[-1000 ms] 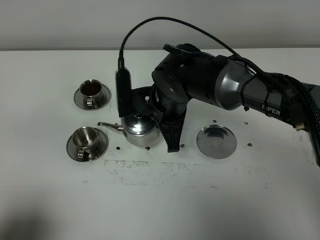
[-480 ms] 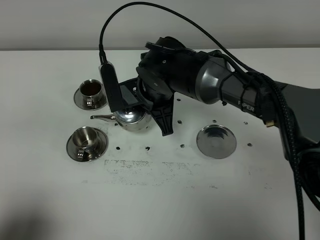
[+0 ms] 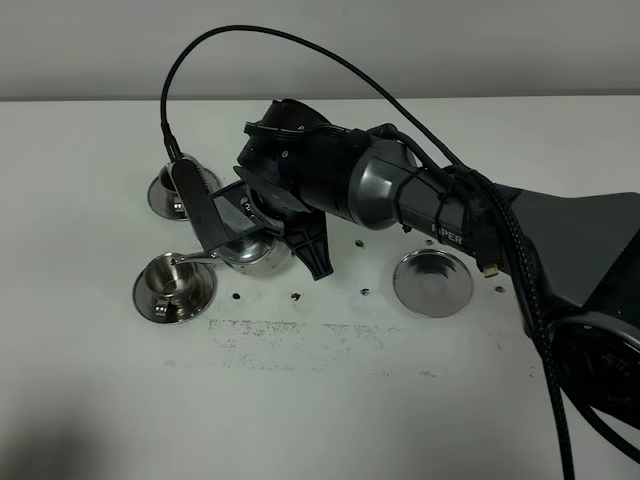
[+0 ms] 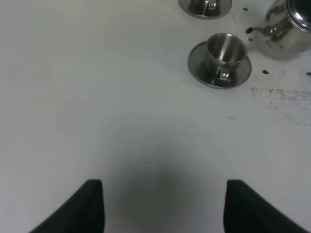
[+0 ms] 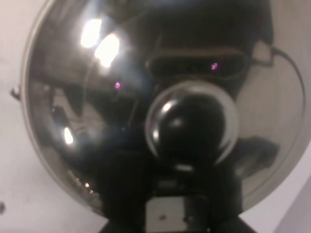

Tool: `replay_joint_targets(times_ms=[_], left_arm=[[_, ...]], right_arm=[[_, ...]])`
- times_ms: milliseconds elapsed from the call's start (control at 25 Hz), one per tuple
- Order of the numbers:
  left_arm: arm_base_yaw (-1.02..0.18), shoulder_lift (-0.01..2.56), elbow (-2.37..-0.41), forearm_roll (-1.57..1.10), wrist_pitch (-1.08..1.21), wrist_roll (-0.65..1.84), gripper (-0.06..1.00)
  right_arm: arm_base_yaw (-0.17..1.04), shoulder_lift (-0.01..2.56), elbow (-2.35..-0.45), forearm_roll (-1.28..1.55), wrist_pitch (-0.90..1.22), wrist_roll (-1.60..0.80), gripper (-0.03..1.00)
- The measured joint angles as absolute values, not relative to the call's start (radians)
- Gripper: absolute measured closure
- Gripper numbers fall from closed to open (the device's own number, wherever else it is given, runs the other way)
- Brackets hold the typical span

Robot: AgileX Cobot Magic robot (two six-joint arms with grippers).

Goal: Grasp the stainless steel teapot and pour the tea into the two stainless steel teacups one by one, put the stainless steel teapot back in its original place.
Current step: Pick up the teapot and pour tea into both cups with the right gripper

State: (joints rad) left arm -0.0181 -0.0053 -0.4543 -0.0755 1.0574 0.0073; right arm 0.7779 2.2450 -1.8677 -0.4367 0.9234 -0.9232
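The stainless steel teapot point(image 3: 255, 252) is held tilted by the right gripper point(image 3: 262, 230), which is closed on it, with the spout just over the near teacup point(image 3: 172, 285). The tilt should be increased slowly, so nothing is spilled. The left gripper point(image 4: 163, 206) is parted and empty.

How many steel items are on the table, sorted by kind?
teapot: 1
teacups: 2, the near cup and the far cup
saucers: 2, the near saucer and the far saucer
round tray: 1
Total: 6
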Motion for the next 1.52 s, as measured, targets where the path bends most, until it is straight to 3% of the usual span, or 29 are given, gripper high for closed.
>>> replay_joint_targets(times_ms=[1520], left_arm=[[-0.018,-0.005,-0.454,-0.075,1.057,0.008,0.42]], right_arm=[[0.851,2.277,-1.870,-0.759,0.877,-0.871,0.79]])
